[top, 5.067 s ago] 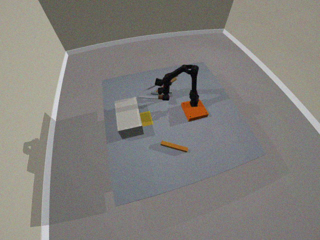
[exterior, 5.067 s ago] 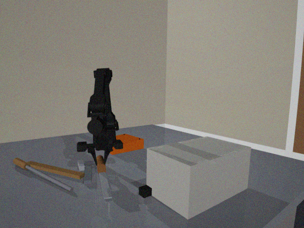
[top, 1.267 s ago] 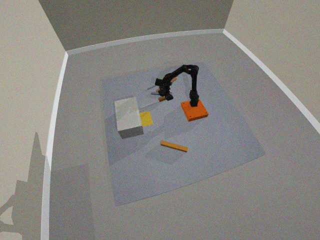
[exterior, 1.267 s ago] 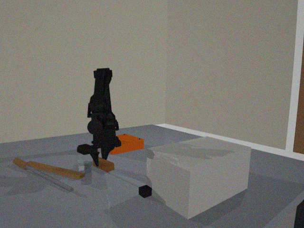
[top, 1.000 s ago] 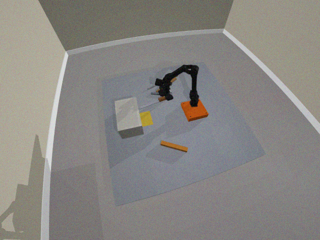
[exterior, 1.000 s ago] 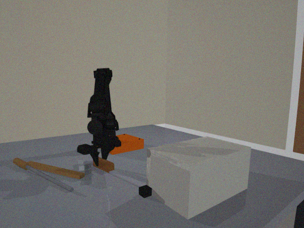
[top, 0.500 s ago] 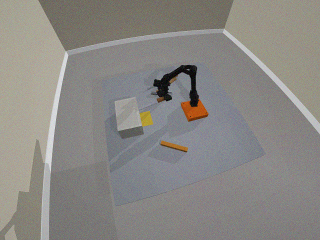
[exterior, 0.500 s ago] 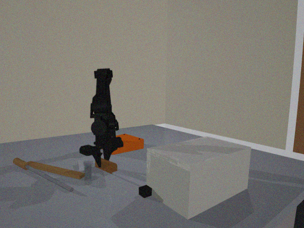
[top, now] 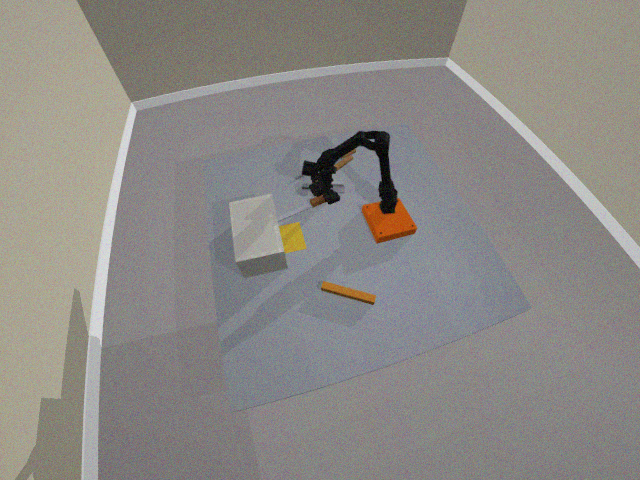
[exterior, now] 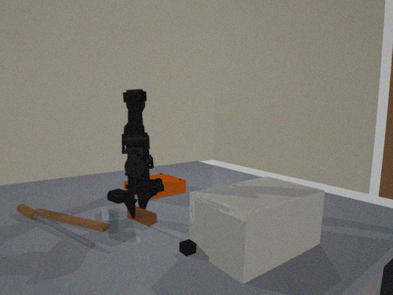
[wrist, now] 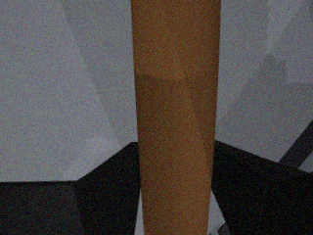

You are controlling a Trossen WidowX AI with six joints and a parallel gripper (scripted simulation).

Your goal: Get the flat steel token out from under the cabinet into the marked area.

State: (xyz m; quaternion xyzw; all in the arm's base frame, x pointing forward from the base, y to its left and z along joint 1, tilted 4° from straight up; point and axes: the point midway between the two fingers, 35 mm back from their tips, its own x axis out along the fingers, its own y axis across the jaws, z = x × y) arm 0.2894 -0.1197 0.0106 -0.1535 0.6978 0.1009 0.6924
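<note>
My gripper (top: 324,197) (exterior: 137,212) (wrist: 171,149) points down and is shut on the wooden handle (top: 316,201) (exterior: 147,217) (wrist: 176,108) of a tool. The tool's thin grey rod (top: 295,213) (exterior: 166,232) runs toward the white cabinet (top: 255,224) (exterior: 282,235). A small black block (exterior: 188,247) shows at the rod's far end, close to the cabinet. The yellow marked area (top: 293,237) lies right in front of the cabinet. I cannot see the steel token or the vent slots in these views.
Another wooden handle (exterior: 25,211) with a grey rod (exterior: 66,232) and a wooden bar (exterior: 72,219) lie beyond my gripper. A faint transparent object (exterior: 114,222) stands beside the gripper. An orange-brown bar (top: 347,292) lies on the other side, past the orange arm base (top: 388,222).
</note>
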